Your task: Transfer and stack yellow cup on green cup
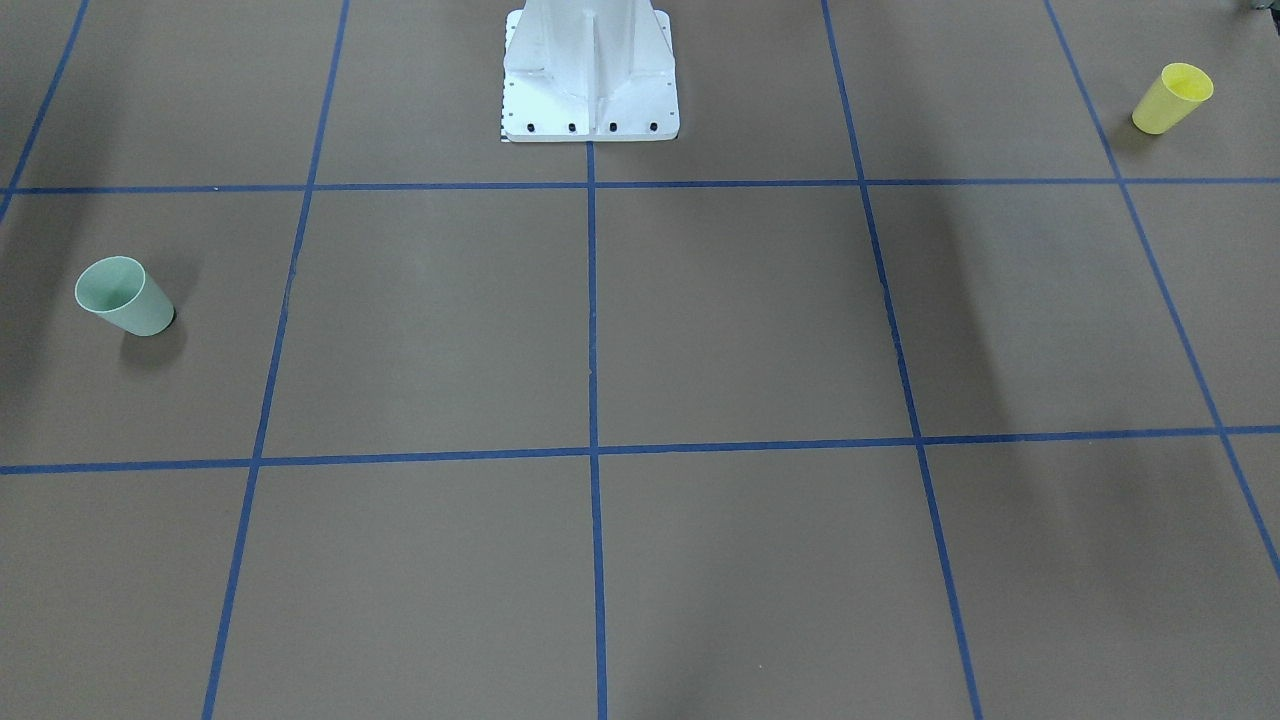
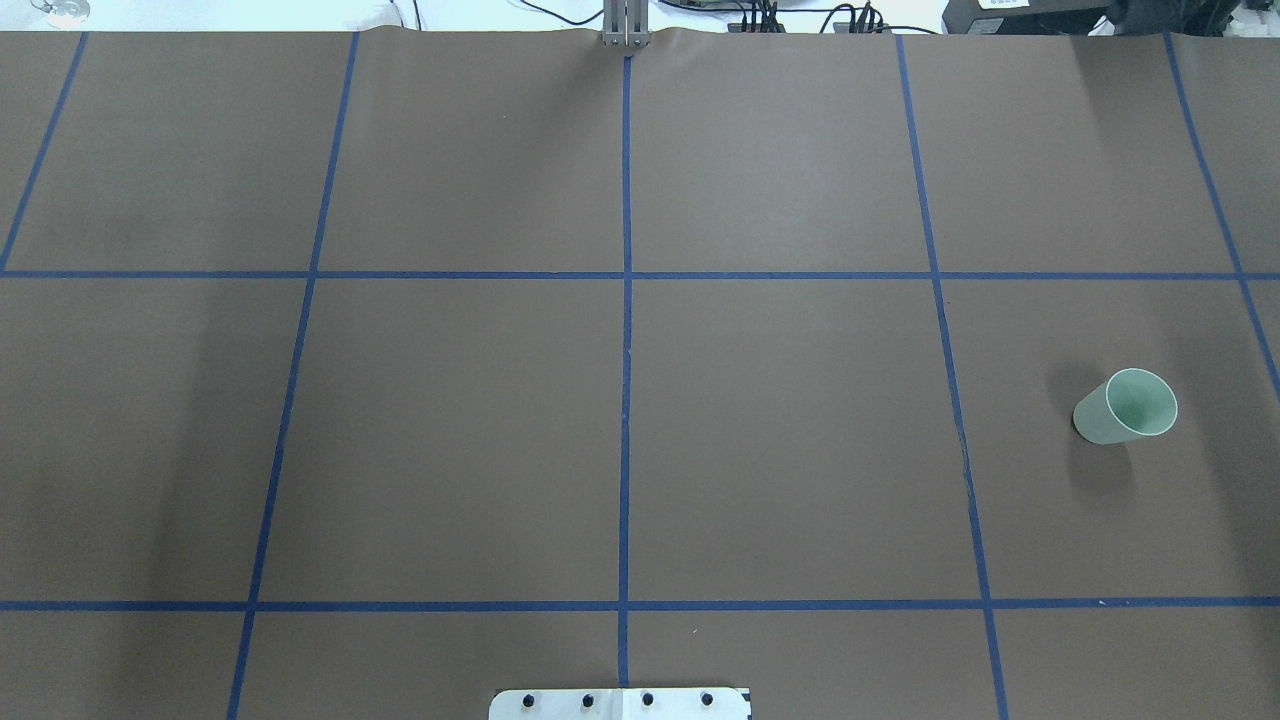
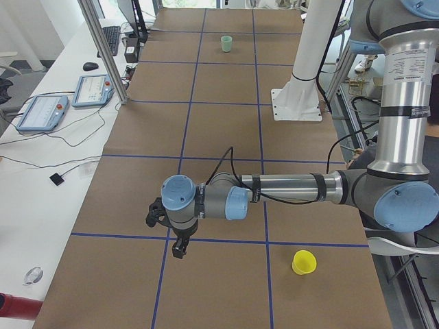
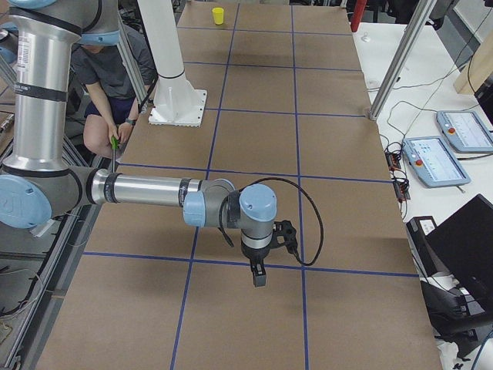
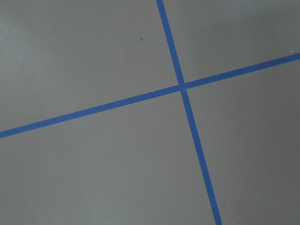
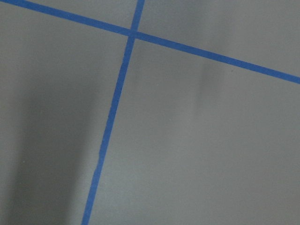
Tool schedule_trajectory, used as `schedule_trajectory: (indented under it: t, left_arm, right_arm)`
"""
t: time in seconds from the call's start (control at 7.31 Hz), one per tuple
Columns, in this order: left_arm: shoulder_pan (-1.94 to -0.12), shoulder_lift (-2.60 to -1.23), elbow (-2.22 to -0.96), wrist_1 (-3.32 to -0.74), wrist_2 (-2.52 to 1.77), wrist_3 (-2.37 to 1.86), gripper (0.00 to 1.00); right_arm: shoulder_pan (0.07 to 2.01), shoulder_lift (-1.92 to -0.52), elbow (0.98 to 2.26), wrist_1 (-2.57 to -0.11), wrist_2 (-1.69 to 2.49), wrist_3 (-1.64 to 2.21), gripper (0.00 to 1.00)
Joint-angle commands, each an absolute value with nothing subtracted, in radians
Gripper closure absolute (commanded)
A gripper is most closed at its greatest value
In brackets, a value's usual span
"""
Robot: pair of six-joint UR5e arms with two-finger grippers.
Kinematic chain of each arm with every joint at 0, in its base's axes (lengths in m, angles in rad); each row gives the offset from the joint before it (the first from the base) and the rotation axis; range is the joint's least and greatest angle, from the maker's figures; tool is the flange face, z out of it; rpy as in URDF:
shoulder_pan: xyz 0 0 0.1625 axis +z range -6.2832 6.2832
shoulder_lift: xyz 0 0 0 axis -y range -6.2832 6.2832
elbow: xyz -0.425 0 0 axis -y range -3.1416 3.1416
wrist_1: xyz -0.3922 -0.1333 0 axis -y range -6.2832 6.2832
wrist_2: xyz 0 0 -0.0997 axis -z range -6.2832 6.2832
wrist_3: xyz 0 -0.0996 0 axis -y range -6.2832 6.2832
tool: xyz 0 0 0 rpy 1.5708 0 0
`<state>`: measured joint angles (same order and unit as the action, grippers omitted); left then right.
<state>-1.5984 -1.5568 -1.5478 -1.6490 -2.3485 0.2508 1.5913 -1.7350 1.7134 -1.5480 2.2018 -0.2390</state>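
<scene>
The yellow cup [image 1: 1172, 98] stands upright near the table's corner on my left side; it also shows in the exterior left view [image 3: 304, 262] and far off in the exterior right view [image 4: 219, 15]. The green cup [image 1: 125, 296] stands upright on my right side [image 2: 1125, 406] [image 3: 226, 44]. My left gripper [image 3: 177, 248] hangs above the table, away from the yellow cup. My right gripper [image 4: 259, 276] hangs above the table's right end. Both show only in side views, so I cannot tell whether they are open. Both wrist views show only bare table and blue tape.
The white robot pedestal [image 1: 590, 90] stands at the table's robot-side edge. Blue tape lines [image 2: 626, 300] mark a grid on the brown table. A seated person [image 4: 108, 85] is beside the pedestal. Pendants and cables lie on the side bench [image 3: 41, 113].
</scene>
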Motion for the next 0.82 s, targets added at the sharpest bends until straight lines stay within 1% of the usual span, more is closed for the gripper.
schedule_trajectory:
  t: [0.0, 0.41, 0.68]
  left_arm:
    - [-1.598, -1.559, -1.583, -1.654, -2.291, 0.250, 0.00]
    - [-1.597, -1.559, -1.591, -1.658, -2.273, 0.242, 0.00]
    - [-1.598, -1.594, -1.614, -1.663, -2.275, 0.242, 0.00]
  right_arm:
    - [1.597, -1.730, 1.712, -1.549, 2.195, -0.242, 0.00]
    - [1.595, -1.732, 1.712, -1.543, 2.200, -0.242, 0.00]
    - [1.595, -1.733, 1.712, -1.542, 2.207, -0.242, 0.00]
